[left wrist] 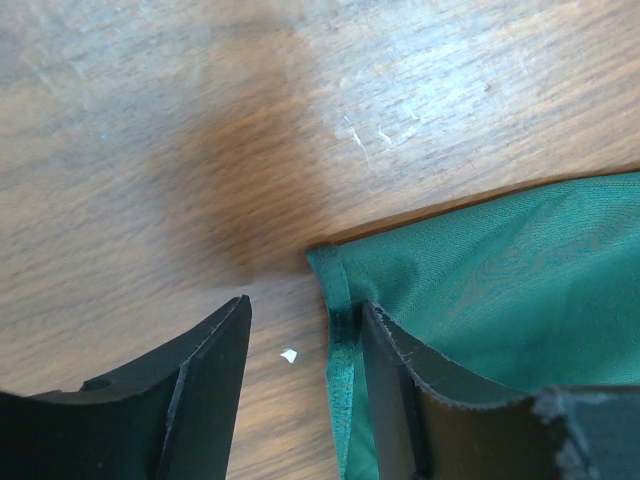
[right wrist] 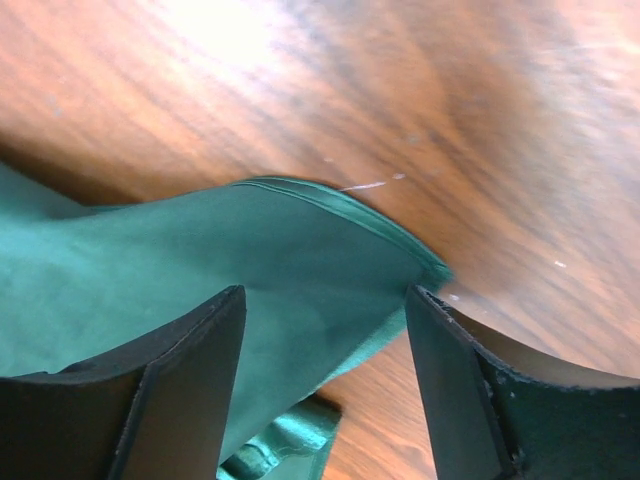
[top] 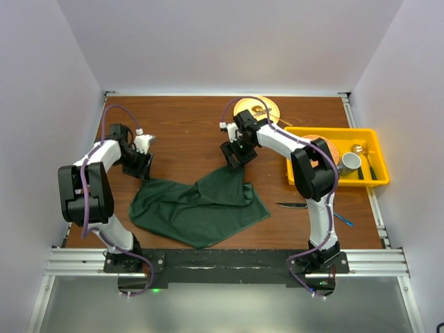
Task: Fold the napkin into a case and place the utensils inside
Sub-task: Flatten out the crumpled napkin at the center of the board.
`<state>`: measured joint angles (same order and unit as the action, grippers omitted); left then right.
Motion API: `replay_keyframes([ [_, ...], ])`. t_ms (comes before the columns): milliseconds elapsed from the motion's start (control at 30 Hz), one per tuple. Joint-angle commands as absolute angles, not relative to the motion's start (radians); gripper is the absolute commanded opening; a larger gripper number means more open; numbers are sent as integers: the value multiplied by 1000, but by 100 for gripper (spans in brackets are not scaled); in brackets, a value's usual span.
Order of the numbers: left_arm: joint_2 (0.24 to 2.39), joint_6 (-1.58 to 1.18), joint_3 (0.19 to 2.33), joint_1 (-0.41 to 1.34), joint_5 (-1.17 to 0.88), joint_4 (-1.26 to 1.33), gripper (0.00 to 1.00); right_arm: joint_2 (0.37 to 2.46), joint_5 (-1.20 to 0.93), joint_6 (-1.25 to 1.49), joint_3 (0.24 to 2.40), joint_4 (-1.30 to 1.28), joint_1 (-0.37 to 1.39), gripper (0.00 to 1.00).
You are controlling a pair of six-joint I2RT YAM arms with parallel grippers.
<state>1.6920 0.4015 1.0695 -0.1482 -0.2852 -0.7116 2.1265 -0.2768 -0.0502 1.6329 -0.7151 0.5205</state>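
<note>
Recording napkin (top: 198,208) as rumpled and loosely spread on counter (top: 187,125), toward near edge, between both arms (no case shape formed yet).

Noted left claw (top: 142,166) low at cloth's far-left corner. Confirmed in wrist view: left claw (left wrist: 305,305) with jaws partly apart, hemmed corner of napkin (left wrist: 480,290) lying in gap, one finger (left wrist: 215,380) over bare wood, other over green cloth. No clamp on cloth.

Noted right claw (top: 236,156) at cloth's far-right peak. Confirmed in wrist view: right claw (right wrist: 325,295) with jaws wide, doubled corner of napkin (right wrist: 200,260) between them, not pinched.

Logged knife (top: 295,205) flat on counter, right of napkin, just beside right arm; blue fork (top: 343,220) on that arm's other side. Logged yellow plate (top: 257,107) at far edge and yellow tray (top: 333,130) at right, holding cup (top: 350,163).
</note>
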Motion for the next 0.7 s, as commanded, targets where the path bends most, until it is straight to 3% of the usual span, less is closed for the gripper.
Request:
replay_keyframes([
  [0, 1649, 384, 1092, -147, -287, -681, 52, 2028, -163, -11, 1618, -647, 509, 68],
  [667, 1674, 382, 1069, -146, -287, -658, 51, 2088, -87, 21, 1563, -588, 534, 60],
])
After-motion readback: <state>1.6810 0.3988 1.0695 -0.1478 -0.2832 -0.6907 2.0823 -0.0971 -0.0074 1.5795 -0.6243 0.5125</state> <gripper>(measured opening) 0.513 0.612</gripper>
